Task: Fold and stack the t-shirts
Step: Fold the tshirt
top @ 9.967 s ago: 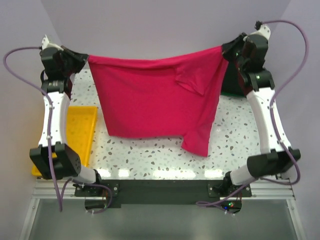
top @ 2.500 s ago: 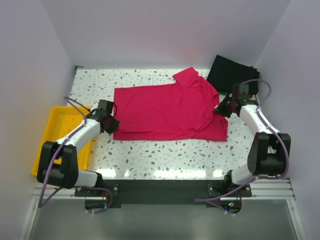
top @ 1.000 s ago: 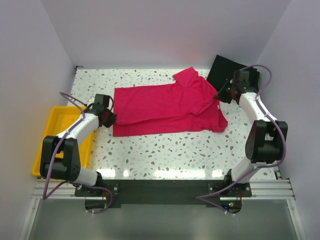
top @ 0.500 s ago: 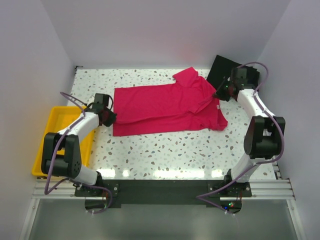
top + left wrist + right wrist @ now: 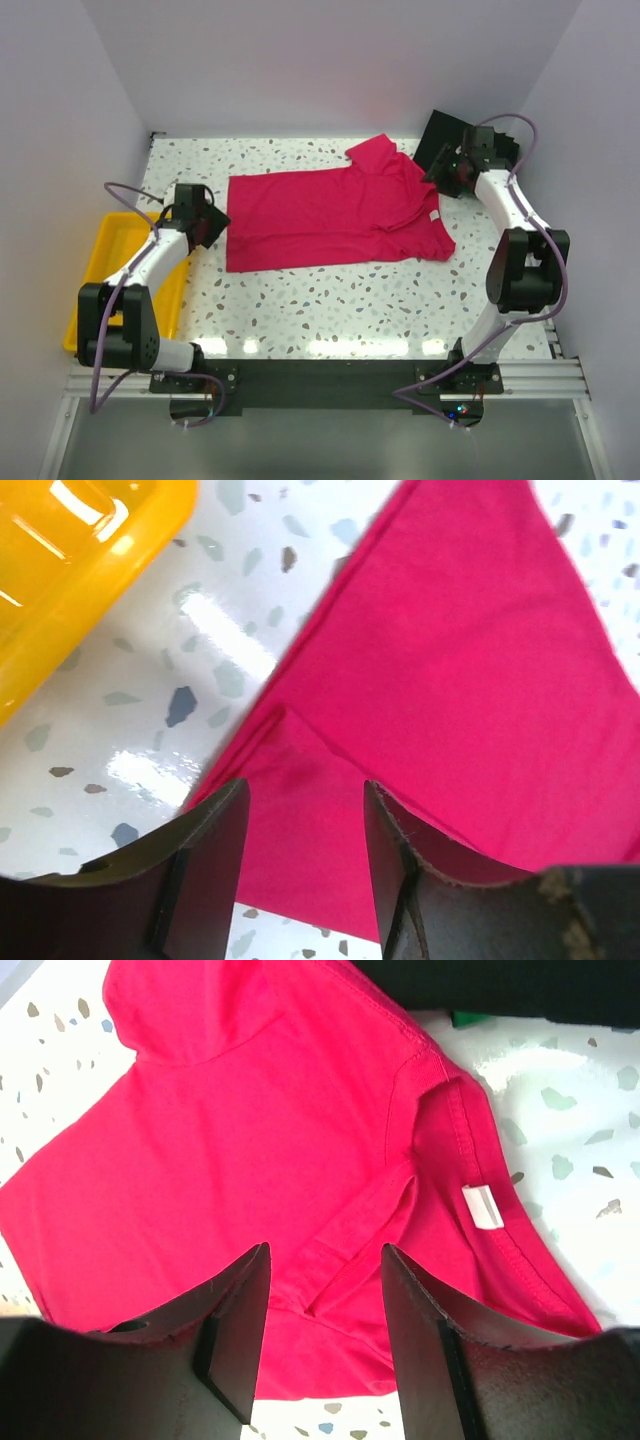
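Note:
A crimson-pink t-shirt (image 5: 330, 215) lies flat on the speckled table (image 5: 330, 300), folded into a wide band, with one sleeve poking out at the back. Its white neck tag (image 5: 482, 1206) shows near the right end. My left gripper (image 5: 205, 222) hovers open just off the shirt's left edge, and in the left wrist view the gripper (image 5: 305, 800) has cloth (image 5: 470, 660) below it. My right gripper (image 5: 441, 176) stands open above the shirt's right end; in the right wrist view the gripper (image 5: 325, 1260) holds nothing. A black t-shirt (image 5: 452, 135) lies at the back right.
A yellow tray (image 5: 120, 250) sits on the table's left edge, close to my left arm. A green edge (image 5: 470, 1018) peeks from under the black t-shirt (image 5: 500, 985). White walls close in the back and both sides.
Both grippers have opened and let go of the crimson-pink shirt. The left one has come down to the right and toward the front, the right one down toward the front. The shirt lies still.

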